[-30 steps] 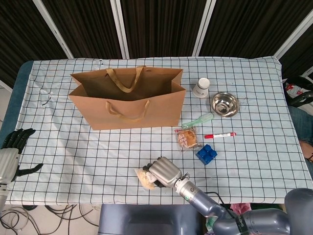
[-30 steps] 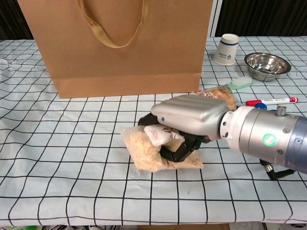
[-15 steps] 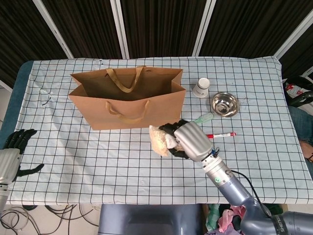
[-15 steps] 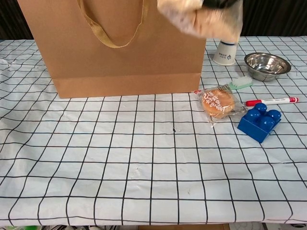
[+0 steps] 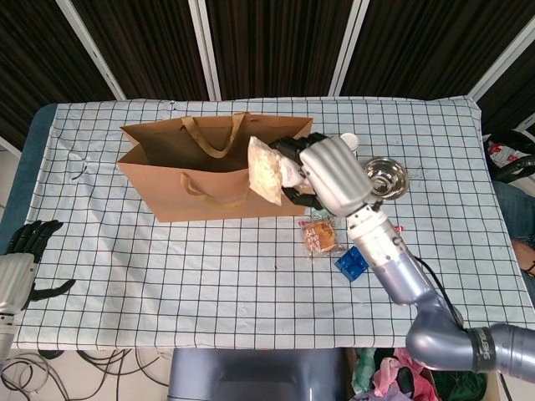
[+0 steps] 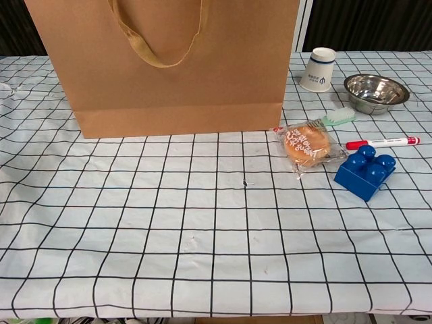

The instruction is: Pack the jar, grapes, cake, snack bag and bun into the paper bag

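A clear plastic snack bag of pale crumbly food [image 5: 265,170] is grasped by the silver right hand [image 5: 328,174] and held just left of it, above the open brown paper bag [image 5: 219,180]. The wrapped round bun [image 5: 321,236] is seen below the hand, on the checked tablecloth [image 5: 167,259]. The black-fingered left hand [image 5: 23,259] is kept spread, holding nothing, at the table's left edge.

paper bag [image 6: 169,61]: top cut off by chest view's upper edge
bag interior: partly seen in head view, hidden in chest view
right hand [image 5: 330,175]: out of chest view; covers part of snack bag [image 5: 265,170]
left hand [image 5: 21,255]: partly cropped at head view's left edge
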You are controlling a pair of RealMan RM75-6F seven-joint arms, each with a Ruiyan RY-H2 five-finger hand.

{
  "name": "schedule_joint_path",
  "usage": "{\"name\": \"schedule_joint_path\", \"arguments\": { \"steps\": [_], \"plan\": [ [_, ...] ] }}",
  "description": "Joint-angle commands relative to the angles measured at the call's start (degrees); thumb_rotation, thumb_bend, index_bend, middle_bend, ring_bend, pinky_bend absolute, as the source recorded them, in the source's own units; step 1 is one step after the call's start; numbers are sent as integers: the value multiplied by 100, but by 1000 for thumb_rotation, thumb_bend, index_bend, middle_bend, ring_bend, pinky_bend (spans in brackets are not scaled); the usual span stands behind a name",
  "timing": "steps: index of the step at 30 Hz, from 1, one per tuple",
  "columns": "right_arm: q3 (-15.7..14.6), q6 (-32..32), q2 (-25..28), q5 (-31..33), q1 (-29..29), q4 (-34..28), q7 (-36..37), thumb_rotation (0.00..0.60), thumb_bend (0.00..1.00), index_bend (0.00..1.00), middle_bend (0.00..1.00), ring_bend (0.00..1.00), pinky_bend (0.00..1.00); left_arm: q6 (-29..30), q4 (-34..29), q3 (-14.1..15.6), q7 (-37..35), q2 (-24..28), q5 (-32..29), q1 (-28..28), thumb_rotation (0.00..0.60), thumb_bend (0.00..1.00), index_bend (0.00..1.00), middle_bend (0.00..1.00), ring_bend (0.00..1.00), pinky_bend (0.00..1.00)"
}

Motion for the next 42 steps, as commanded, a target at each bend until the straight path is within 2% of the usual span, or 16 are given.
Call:
{"name": "schedule_joint_path", "arguments": {
  "steps": [1, 7, 14, 17, 21, 24, 29, 33, 37, 42],
  "plan": [
    [285, -340, -463, 705, 862, 940, -233, 600, 507, 414, 424, 519, 463, -35, 8, -18, -32, 12, -59, -3, 600, 129, 113, 89, 0, 16],
    [192, -358, -1086, 1213, 1537, 1766, -462, 600, 505, 419, 422, 519, 463, -90, 24, -25, -60, 26, -101, -17, 600, 129, 113, 89, 0, 16],
    [-120, -336, -1780, 1690, 2090, 2471, -876, 600, 473, 418, 403, 497, 462, -98, 12, -11, -137, 69, -86, -6, 600, 129, 113, 88, 0, 16],
    [-243, -403, -1989, 1970, 2271, 2718, -1090, 600, 416, 383, 332, 407, 422, -91, -12, 9, -207, 97, -50, 7, 600, 129, 113, 88, 0, 16],
    [-279, -374, -2086, 2268, 2434, 2924, -1323, 600, 292, 258, 165, 220, 312, -100, -36, 28, -276, 148, -25, 15, 600, 129, 113, 87, 0, 16],
    [-233, -319, -2053, 2414, 2460, 2916, -1354, 600, 215, 202, 86, 153, 283, -94, -53, 29, -311, 174, -28, 25, 600, 129, 113, 87, 0, 16],
    [-170, -189, -1824, 2517, 2379, 2656, -1365, 600, 157, 163, 33, 112, 269, -80, -65, 29, -331, 193, -31, 39, 600, 129, 113, 87, 0, 16],
    [-51, -6, -1415, 2422, 2154, 2091, -1248, 600, 157, 143, 26, 109, 266, -80, -67, 17, -330, 202, -59, 43, 600, 130, 113, 87, 0, 16],
    [-11, 358, -708, 2137, 1670, 1119, -1195, 600, 157, 135, 32, 112, 265, -51, -65, -22, -333, 198, -122, 56, 600, 129, 113, 87, 0, 16],
    [-320, 744, 197, 1723, 894, -33, -1320, 600, 157, 135, 55, 117, 265, -51, -82, -14, -307, 195, -106, 60, 600, 129, 113, 87, 0, 16]
  ]
}}
